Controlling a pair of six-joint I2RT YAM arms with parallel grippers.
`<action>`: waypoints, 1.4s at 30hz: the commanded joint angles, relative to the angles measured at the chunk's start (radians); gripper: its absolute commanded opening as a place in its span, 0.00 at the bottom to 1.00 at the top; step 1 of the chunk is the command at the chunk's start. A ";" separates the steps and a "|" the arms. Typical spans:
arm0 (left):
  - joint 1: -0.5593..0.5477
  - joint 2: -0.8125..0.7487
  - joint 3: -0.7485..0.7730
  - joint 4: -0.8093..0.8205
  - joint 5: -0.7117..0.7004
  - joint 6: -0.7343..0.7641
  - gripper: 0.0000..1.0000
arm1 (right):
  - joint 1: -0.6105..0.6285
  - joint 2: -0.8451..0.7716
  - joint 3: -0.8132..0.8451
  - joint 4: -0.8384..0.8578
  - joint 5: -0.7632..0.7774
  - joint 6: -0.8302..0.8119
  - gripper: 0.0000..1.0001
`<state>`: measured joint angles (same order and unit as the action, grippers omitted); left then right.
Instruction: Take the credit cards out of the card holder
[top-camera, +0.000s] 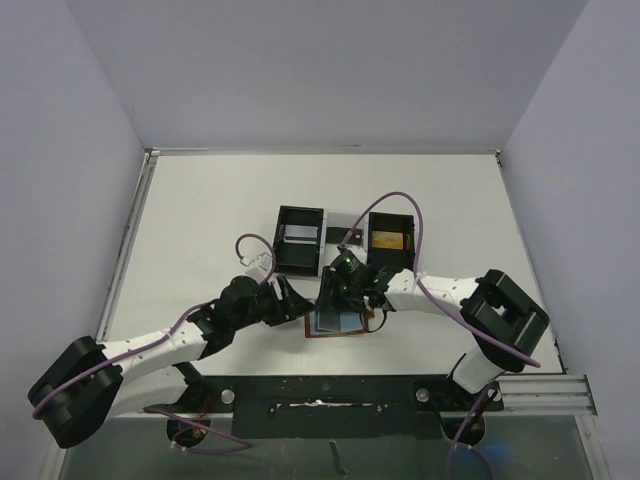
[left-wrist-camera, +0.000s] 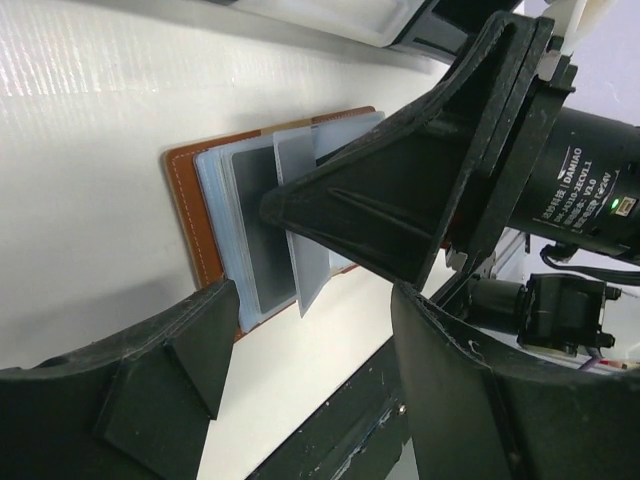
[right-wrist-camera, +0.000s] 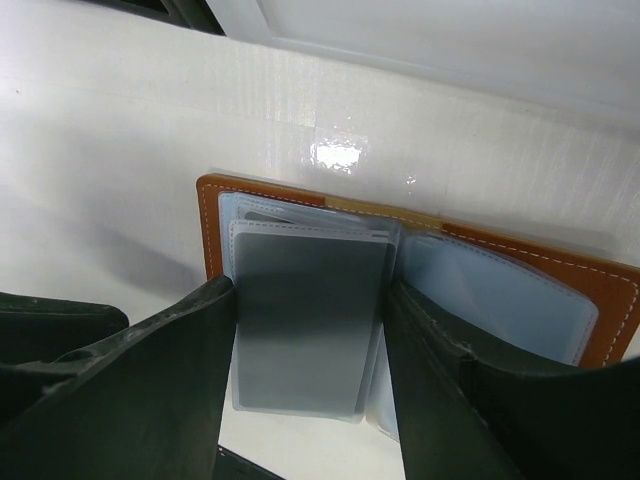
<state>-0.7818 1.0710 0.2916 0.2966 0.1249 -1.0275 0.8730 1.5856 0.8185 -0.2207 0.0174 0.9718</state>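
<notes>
In the open card holder, grey card; right pincer straddles it, grip unclear; left pincer released.

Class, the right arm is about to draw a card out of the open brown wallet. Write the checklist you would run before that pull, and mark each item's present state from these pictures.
1. The brown leather card holder lies open on the white table: ok.
2. The right gripper straddles the grey card, with a finger along each long edge: ok.
3. Those fingers actually clamp the card: cannot tell.
4. The left gripper pins the holder down: no; its fingers stand apart, one near the holder's edge.
5. The black-and-white three-compartment tray stands just beyond the holder: ok.
</notes>
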 joint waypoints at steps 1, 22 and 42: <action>0.006 0.016 0.000 0.114 0.053 0.011 0.61 | -0.004 -0.003 -0.037 0.044 -0.031 0.021 0.51; 0.004 0.205 -0.009 0.357 0.170 -0.056 0.45 | -0.025 -0.055 -0.086 0.105 -0.061 0.055 0.50; -0.011 0.410 0.116 0.404 0.259 0.022 0.17 | -0.035 -0.095 -0.071 0.113 -0.105 0.051 0.51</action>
<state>-0.7895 1.4773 0.3672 0.5823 0.3447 -1.0252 0.8322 1.5417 0.7380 -0.1162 -0.0505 1.0283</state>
